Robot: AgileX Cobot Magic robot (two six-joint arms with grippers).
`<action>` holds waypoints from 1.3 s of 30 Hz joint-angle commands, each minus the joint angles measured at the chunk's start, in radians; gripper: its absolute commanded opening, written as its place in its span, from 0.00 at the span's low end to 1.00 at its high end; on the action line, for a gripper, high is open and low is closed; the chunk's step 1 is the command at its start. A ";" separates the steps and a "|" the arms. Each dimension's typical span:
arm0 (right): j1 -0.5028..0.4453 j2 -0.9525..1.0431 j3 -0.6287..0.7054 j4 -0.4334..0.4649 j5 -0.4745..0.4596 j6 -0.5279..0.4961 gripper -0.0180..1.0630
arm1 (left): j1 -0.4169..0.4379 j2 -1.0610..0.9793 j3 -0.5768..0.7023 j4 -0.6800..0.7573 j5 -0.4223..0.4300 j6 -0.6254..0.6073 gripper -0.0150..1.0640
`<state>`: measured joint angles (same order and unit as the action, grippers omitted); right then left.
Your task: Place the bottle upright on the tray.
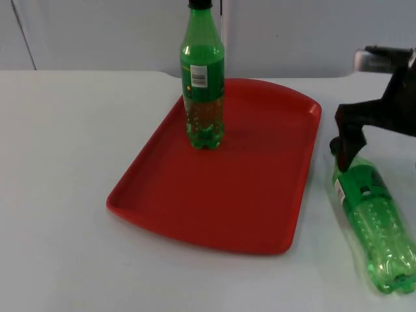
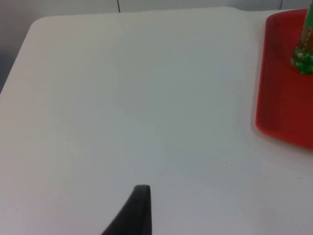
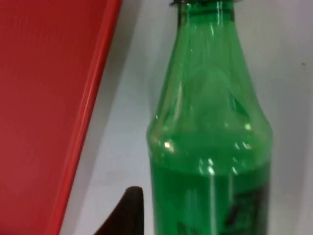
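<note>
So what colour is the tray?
Red; the tray shows best in the top view.

You have a plain white table top point(image 1: 65, 195) with a matte, evenly lit surface and a rounded far corner. Behind it stands the grey partition wall point(image 1: 97, 32), with a thin dark seam running down its left part.

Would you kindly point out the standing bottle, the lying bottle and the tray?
standing bottle point(image 1: 203, 78), top view, on its label.
lying bottle point(image 1: 377, 218), top view, on its body.
tray point(image 1: 247, 195), top view, on its bare floor.
</note>
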<state>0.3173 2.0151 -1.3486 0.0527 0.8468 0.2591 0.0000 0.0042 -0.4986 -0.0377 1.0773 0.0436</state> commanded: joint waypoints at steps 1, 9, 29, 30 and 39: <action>0.019 0.022 0.006 -0.006 -0.040 -0.001 0.99 | -0.005 -0.004 0.004 0.001 -0.002 -0.001 0.97; 0.033 0.105 0.007 -0.053 -0.103 0.028 0.99 | -0.005 -0.004 0.004 0.004 -0.002 -0.001 0.97; 0.033 0.174 0.018 -0.067 -0.215 0.070 0.89 | -0.005 -0.004 0.004 0.004 -0.002 -0.001 0.97; 0.033 0.174 0.018 -0.067 -0.209 0.072 0.88 | -0.005 -0.004 0.004 0.004 -0.002 -0.001 0.97; 0.038 0.174 0.018 -0.002 -0.146 0.096 0.83 | -0.005 -0.004 0.004 0.004 -0.002 -0.001 0.97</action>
<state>0.3484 2.1692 -1.3382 -0.0109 0.6760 0.3435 0.0000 0.0042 -0.4986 -0.0371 1.0773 0.0436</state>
